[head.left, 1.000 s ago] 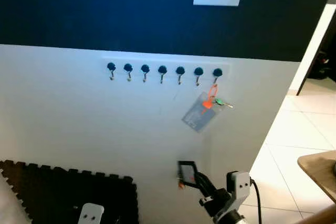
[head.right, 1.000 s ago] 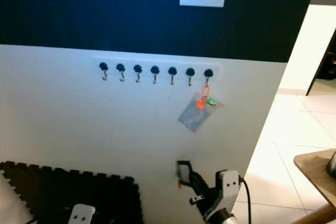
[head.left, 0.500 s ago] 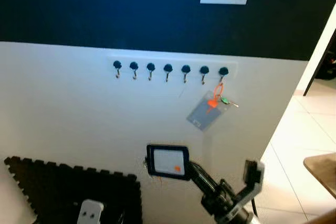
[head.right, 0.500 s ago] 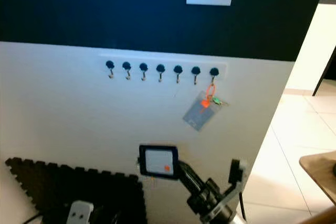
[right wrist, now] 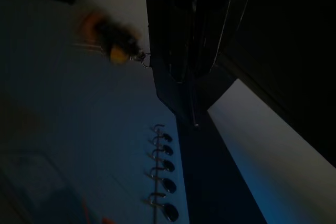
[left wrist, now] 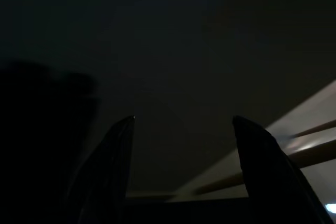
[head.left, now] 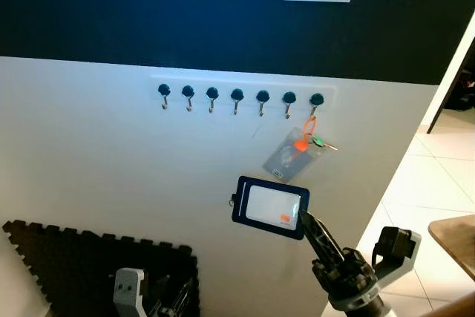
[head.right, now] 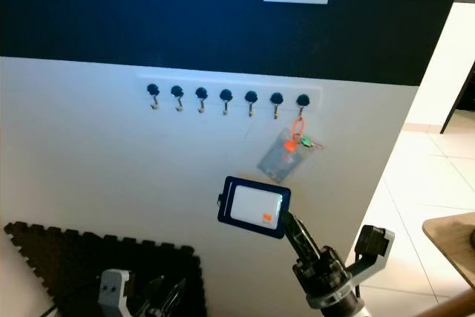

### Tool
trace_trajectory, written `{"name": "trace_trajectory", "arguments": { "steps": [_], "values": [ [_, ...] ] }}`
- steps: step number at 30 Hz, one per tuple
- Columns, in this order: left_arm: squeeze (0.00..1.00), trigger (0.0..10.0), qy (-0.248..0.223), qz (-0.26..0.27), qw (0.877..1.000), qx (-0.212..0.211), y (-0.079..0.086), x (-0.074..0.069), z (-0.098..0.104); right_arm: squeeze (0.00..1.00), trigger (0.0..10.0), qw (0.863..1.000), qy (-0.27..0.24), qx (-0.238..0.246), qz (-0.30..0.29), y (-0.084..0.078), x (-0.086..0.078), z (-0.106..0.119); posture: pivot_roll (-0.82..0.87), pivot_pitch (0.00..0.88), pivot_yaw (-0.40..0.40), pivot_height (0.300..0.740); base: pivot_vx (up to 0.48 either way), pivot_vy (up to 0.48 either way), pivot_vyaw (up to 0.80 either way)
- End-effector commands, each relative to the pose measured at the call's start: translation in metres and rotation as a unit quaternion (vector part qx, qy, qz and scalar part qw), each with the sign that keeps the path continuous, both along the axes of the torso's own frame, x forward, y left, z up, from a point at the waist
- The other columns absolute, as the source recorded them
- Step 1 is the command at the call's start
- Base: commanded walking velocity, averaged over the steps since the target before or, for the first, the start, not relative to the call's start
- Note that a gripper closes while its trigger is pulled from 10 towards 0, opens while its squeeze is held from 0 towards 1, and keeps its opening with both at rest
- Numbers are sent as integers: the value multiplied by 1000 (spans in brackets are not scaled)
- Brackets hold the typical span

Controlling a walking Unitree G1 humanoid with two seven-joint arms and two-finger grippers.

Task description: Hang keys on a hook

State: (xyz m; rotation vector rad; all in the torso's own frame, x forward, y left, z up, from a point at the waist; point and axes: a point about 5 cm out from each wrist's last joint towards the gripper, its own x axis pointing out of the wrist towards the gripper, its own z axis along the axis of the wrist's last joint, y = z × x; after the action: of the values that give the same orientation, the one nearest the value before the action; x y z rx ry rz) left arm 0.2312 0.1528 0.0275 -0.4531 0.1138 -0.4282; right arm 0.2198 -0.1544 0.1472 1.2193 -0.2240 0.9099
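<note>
Wall (head.left: pixel 89 154) carries a rail of seven hooks (head.left: pixel 237 97); the hook at its 3 o'clock end already holds a tagged key set (head.left: pixel 294 152). At 6 o'clock from the rail, the right gripper (head.left: pixel 303 220) pinches a dark badge holder (head.left: pixel 269 207), its small ring at 9 o'clock. The ring could miss a hook, or the card could bump the hanging keys. The left gripper (left wrist: pixel 181 124) hangs low, fingers apart.

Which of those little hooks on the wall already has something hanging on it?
The last hook on the robot's right, seventh in the hook row. An orange loop with keys and a clear tag hangs from it. The other six are bare.
</note>
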Motion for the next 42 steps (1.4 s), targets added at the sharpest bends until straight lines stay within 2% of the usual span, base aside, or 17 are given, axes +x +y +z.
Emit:
{"name": "trace_trajectory", "arguments": {
  "steps": [1,8,13,18,22,28,29,30,31,33,34,35,36,37,38,40,42],
  "values": [
    [0,10000,6,-6,1000,-29,-5,-2,1,0,10000,1000,2,13,7,-1,-2,-1,49,75,-26,740,0,0,0],
    [0,10000,-26,-12,990,-137,-14,11,34,0,10000,1000,19,23,0,-8,-2,-5,47,77,-29,740,0,0,0],
    [0,10000,-37,-42,985,-164,-19,13,48,0,10000,999,31,25,-16,-15,1,-10,46,77,-30,740,0,0,0],
    [0,10000,-38,-124,975,-179,-41,4,59,0,10000,998,50,26,-32,-15,11,-19,43,77,-29,740,0,0,0],
    [0,10000,-29,-134,969,-204,-50,4,64,0,10000,998,46,31,-23,-11,13,-17,44,74,-34,740,0,0,0],
    [0,10000,-14,-121,964,-238,-50,7,66,0,10000,999,44,26,-15,-9,13,-17,44,72,-34,740,0,0,0],
    [78,10000,-15,-116,962,-248,-49,8,68,0,10000,999,44,26,-14,-9,13,-17,44,71,-34,740,0,0,0],
    [443,10000,-17,-113,961,-252,-48,9,69,0,10000,999,44,25,-13,-9,13,-17,43,70,-34,740,0,0,0],
    [655,10000,-22,-111,963,-245,-47,10,71,0,10000,999,44,22,-12,-9,13,-17,42,70,-34,740,0,0,0],
    [714,10000,-27,-110,967,-230,-48,11,72,0,10000,999,44,20,-12,-9,13,-18,41,69,-34,740,0,0,0],
    [400,10000,-57,-82,991,-93,-47,18,68,0,10000,999,46,16,-13,-9,13,-18,41,69,-35,740,0,0,0],
    [400,10000,-57,-82,991,-93,-47,18,68,0,10000,999,46,16,-13,-9,13,-18,41,69,-35,740,0,0,0],
    [400,10000,-68,-76,993,-52,-47,20,67,0,10000,999,46,16,-14,-9,13,-19,41,69,-35,740,0,0,0],
    [67,10000,-87,-83,993,-4,-48,20,66,0,10000,999,47,17,-15,-10,13,-19,42,65,-36,740,0,0,0],
    [0,10000,-98,-72,992,28,-47,23,65,0,10000,999,49,17,-16,-10,14,-19,42,66,-35,740,0,0,0],
    [0,10000,-114,-54,991,55,-45,26,66,0,10000,998,52,19,-17,-10,14,-20,38,65,-35,740,0,0,0],
    [0,10000,-116,-46,991,54,-44,27,67,0,10000,998,52,19,-17,-10,14,-20,38,65,-35,740,0,0,0]
  ]
}}
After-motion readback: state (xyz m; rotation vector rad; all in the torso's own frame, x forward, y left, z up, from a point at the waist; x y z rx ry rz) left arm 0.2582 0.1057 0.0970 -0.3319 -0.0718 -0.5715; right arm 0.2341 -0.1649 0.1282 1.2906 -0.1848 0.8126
